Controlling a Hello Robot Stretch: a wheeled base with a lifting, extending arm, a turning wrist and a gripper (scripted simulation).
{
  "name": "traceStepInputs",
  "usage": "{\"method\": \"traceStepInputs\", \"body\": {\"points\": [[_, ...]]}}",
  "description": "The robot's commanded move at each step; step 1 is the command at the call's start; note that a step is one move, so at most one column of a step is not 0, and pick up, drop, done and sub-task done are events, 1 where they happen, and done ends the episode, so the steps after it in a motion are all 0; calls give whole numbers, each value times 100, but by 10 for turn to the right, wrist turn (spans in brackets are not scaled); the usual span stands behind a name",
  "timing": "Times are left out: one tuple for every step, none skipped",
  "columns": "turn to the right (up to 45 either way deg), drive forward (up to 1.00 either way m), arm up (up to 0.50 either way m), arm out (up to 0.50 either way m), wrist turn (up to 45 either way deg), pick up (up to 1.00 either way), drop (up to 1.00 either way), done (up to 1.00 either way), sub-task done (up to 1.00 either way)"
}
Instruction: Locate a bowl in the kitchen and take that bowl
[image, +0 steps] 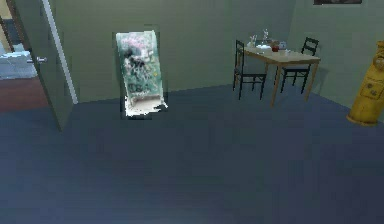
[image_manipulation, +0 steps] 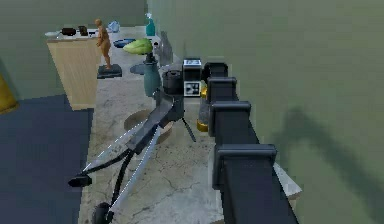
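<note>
Counter, shallow brown bowl: prob. light, rigid, breakable; grip at rim. Gripper finger state: can't tell.

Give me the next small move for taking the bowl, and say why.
Probably keep the base still and ease the arm into line with the bowl. In the arm side view a brown bowl sits on the counter partly behind the gripper, nearer than a teal vase, so the gripper looks out of line with it.
</note>
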Motion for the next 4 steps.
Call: {"method": "traceStepInputs", "body": {"points": [[0,0,0,0,450,0,0,0,0],[0,0,0,0,450,0,0,0,0],[0,0,0,0,30,0,0,0,0],[0,0,-8,0,0,0,0,0,0]]}}
